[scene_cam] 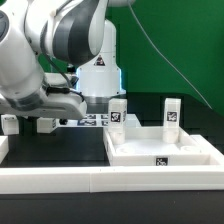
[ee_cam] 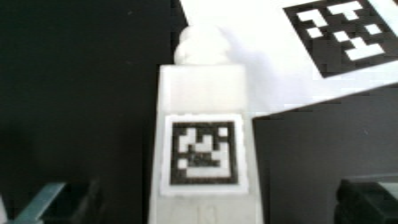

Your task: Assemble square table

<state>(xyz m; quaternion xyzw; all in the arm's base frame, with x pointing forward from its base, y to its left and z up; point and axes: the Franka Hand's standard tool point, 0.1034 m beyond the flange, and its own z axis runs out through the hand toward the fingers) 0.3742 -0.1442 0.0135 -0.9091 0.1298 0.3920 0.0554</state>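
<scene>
Two legs (scene_cam: 118,112) upright on the tabletop (scene_cam: 190,152) — each black-and-white tagged.

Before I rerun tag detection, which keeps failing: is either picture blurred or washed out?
Wrist view: soft focus throughout, the tag on the leg smeared at its edges, the fingers of the open tool only dark blurs. Exterior view: even light, no glare; the white tabletop is bright, yet its rim tag is legible, though coarse.
</scene>
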